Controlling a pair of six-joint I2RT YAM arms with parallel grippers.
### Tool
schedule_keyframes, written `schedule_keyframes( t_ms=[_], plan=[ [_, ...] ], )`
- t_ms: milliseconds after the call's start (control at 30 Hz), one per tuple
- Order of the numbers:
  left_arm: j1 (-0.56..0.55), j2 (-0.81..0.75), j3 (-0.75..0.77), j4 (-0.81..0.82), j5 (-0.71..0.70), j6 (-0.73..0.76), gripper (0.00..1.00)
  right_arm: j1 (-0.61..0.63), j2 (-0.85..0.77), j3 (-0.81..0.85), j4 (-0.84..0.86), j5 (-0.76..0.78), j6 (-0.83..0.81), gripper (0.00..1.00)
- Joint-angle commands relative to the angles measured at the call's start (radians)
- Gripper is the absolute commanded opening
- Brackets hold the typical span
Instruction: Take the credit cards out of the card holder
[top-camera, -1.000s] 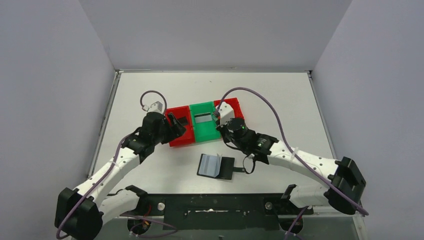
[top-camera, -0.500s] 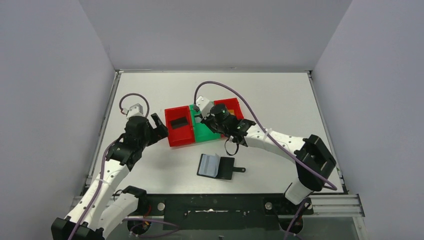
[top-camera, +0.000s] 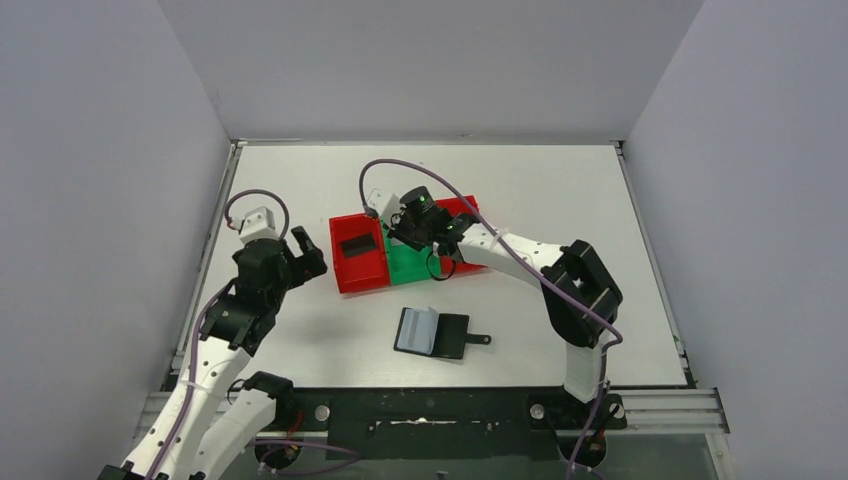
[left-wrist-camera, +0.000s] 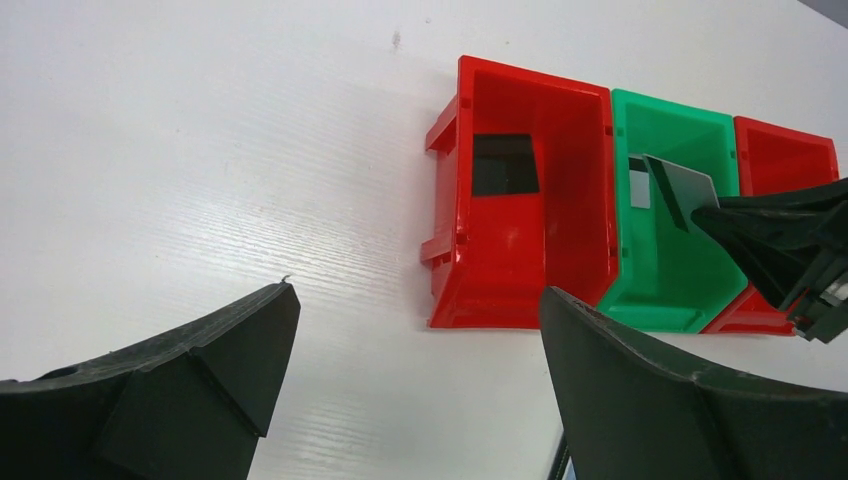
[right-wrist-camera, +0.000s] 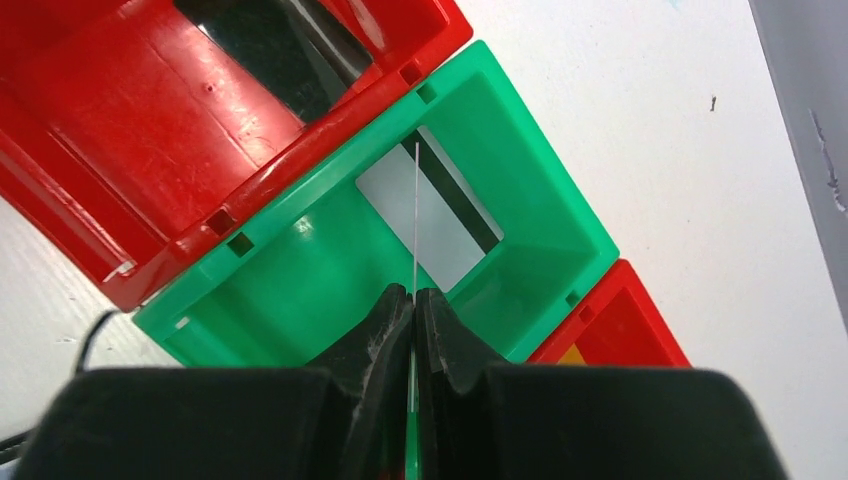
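Right tool (right-wrist-camera: 413, 293) is clenched on a thin card (left-wrist-camera: 685, 190), pinched by its lower edge. The right wrist view shows it edge-on as a hairline; in the left wrist view it looks glossy grey and tilted. It sits over the open top of the green bin (right-wrist-camera: 545, 180). Can't tell if its far edge touches the bin floor.

Directly under it, flat in the green bin, is a grey card (right-wrist-camera: 445, 240) with a dark stripe along one side.

Red bin (left-wrist-camera: 500, 260) touches the green bin's left side (top view) and has a black card (left-wrist-camera: 503, 165) lying in its far end. Second red bin (left-wrist-camera: 790, 160) touches the green bin's right side. An orange-gold sliver (right-wrist-camera: 572, 354) shows inside it, too little visible to tell what it is.

Left tool (left-wrist-camera: 418, 295) is released, jaws wide apart with only bare counter (top-camera: 560, 180) between them. It's left of the green bin, beyond the first red bin and clear of it. Height above the counter: well clear of it.

Card holder (top-camera: 432, 333) lies open on the counter, on the near side of the green bin and apart from it, towards the arm bases. Its blue-grey pocket half is on the left, the black half on the right, and the snap tab sticks out to the right. Neither tool is near it. Pocket contents can't be made out.
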Motion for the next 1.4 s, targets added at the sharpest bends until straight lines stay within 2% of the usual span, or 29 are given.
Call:
schedule_keyframes(
  t_ms=[0,267,667,833,1233,1300,1367],
  plan=[
    [0.003,-0.037,0.012,0.039,-0.047,0.023,0.93,-0.012,0.04,0.099,-0.051,0.005,-0.129,0.02],
    [0.005,-0.048,0.006,0.041,-0.052,0.017,0.94,-0.025,0.111,0.152,-0.06,0.079,-0.244,0.02],
    [0.004,-0.117,0.019,-0.024,-0.215,-0.02,0.94,-0.072,0.172,0.175,0.003,-0.015,-0.361,0.08],
    [0.005,-0.153,0.01,-0.019,-0.234,-0.024,0.94,-0.084,0.2,0.195,-0.01,-0.067,-0.394,0.08],
    [0.004,-0.153,0.008,-0.02,-0.23,-0.025,0.94,-0.067,0.266,0.182,0.071,0.047,-0.458,0.1],
    [0.005,-0.151,0.007,-0.018,-0.229,-0.025,0.94,-0.068,0.269,0.182,0.068,0.045,-0.46,0.17],
    [0.005,-0.149,0.007,-0.018,-0.228,-0.025,0.95,-0.064,0.271,0.189,0.049,0.035,-0.457,0.19]
  ],
)
